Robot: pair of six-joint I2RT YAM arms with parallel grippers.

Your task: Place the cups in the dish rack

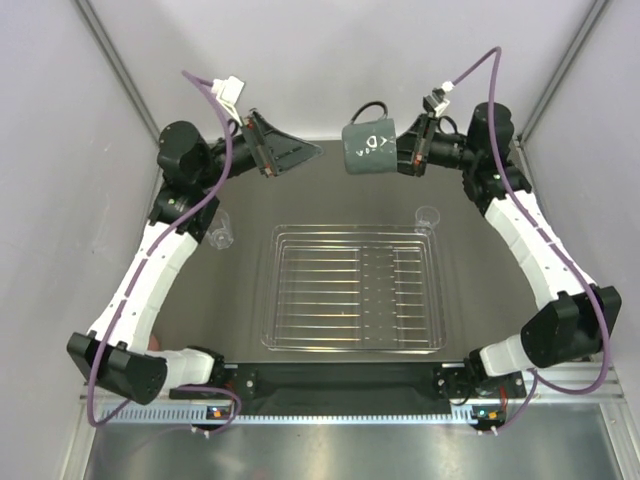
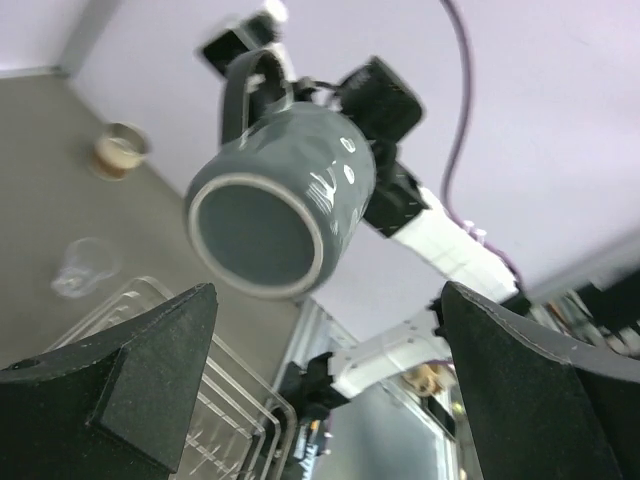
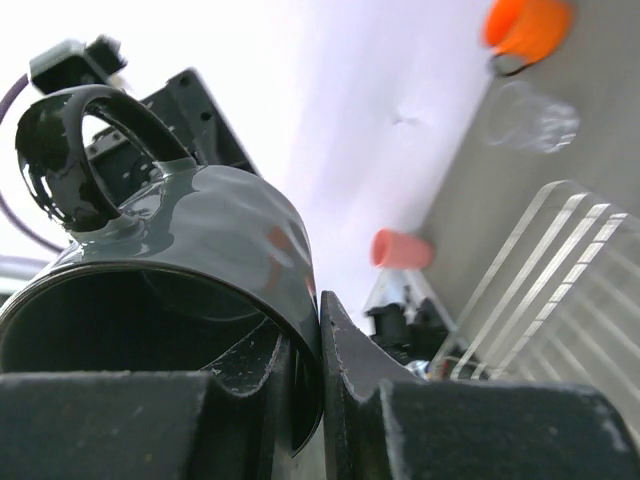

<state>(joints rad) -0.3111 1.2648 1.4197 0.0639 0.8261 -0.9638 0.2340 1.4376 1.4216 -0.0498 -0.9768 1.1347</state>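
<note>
Counting the cups: six are showing. One dark grey glazed mug with a loop handle (image 1: 368, 148), one orange tumbler (image 3: 525, 28), one pink tumbler (image 3: 400, 249), one cream-brown tumbler (image 2: 118, 150), and two clear plastic tumblers, one (image 1: 221, 232) standing just left of the rack and the other (image 1: 428, 216) standing at its far right corner. One flat silver wire dish rack (image 1: 355, 290) is lying mid-counter. The orange, pink, cream-brown and clear tumblers are all sitting on the dark counter (image 1: 245, 300), outside the rack.

The grey mug is hanging on its side in the air, beyond the rack's far edge. The right pincer (image 1: 402, 150) is clamping its rim, one finger inside the mouth and one outside on the wall, handle pointing up. The left pincer (image 1: 290, 152) is facing it from the other side with its fingers spread wide, apart from the mug and touching nothing; the mug's base is pointing at it.
</note>
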